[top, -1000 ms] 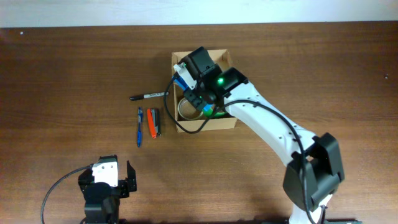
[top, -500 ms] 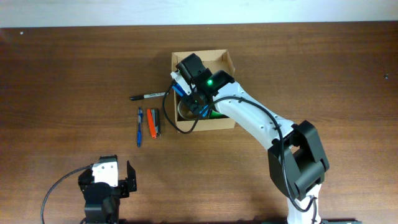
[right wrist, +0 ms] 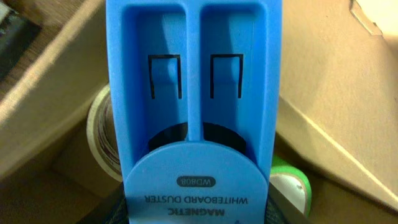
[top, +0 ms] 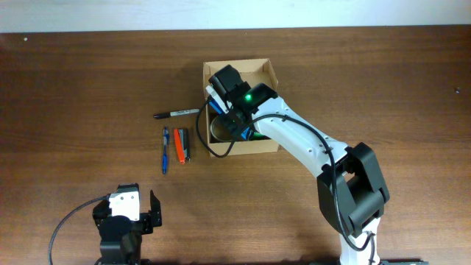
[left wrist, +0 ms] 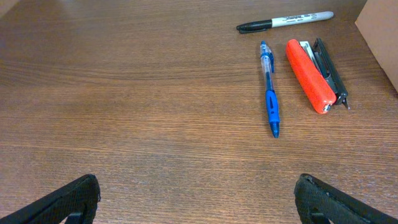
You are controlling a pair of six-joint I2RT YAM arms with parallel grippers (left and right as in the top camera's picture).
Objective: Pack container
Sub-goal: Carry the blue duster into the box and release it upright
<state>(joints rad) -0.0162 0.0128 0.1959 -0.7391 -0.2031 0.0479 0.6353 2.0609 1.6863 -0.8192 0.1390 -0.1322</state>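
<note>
One brown wooden table [top: 73, 88] bears the container [top: 257, 68]

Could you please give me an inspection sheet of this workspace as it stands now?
Surface: brown wooden table, no spills seen.
Job's things: open cardboard container holding a tape roll; blue whiteboard duster held over its opening.
Clutter: black marker, blue pen and orange stapler lie left of the container.
Claws: left claw open, empty; right claw shut on the whiteboard duster.
Cables: black cable loops beside the container; second cable trails from the left arm.
Surroundings: pale strip beyond the far edge.
</note>
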